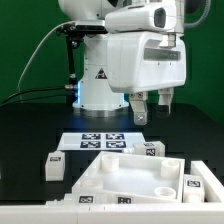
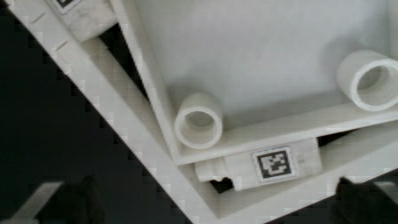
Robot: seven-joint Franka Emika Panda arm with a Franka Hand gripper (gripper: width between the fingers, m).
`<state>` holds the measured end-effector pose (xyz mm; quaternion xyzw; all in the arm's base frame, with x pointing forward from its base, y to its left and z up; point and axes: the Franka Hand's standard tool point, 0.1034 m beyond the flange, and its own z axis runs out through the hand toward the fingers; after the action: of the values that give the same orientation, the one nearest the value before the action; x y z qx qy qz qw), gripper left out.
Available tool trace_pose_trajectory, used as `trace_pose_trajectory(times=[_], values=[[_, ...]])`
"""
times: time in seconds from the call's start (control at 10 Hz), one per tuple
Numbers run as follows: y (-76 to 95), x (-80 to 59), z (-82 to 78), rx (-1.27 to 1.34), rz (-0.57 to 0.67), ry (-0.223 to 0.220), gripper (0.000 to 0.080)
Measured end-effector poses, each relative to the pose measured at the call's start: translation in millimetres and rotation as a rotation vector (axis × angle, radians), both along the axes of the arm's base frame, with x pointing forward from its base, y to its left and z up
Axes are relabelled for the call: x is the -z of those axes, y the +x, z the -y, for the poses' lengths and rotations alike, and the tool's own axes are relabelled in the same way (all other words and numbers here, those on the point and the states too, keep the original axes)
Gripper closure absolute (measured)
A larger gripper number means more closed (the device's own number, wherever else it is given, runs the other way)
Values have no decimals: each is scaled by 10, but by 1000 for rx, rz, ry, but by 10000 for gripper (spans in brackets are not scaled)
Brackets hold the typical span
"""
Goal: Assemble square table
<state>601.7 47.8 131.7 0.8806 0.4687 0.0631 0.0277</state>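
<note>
The arm (image 1: 130,60) comes forward from its white base and bends down at the wrist, so the gripper (image 1: 153,114) hangs pointing at the black work surface (image 1: 25,140), clear of every part. Its 2 dark fingers (image 1: 140,108) are spread wide with nothing between them. Just below the gripper and a little nearer the camera lies the square table top (image 1: 125,175), a white slab with a raised rim, resting flat. The wrist view looks down into that slab, where 2 round sockets (image 2: 199,122) rise from its floor just inside the rim. A tag-marked leg block (image 2: 267,163) sits against the outside of that rim; whether it touches is hard to say in the blur. In the exterior view, 1 leg block (image 1: 150,148) sits under the gripper, just behind the slab. Another is well off toward the exterior view's left, and a 3rd lies beside the slab toward the exterior view's right. The marker board (image 1: 100,140) lies below the gripper, on the side toward the arm's base.
</note>
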Motion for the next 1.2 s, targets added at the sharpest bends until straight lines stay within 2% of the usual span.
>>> trace_pose_trajectory(times=[0.4,0.6,0.7,0.8,0.9,1.2], values=[[-16,24,25,5,-5,0,150],[186,-32,233,110,-11,2,150],[279,-42,328,208,-48,16,150],[354,11,420,240,-57,12,150],[353,36,494,244,-72,7,150],[350,43,475,241,-73,8,150]])
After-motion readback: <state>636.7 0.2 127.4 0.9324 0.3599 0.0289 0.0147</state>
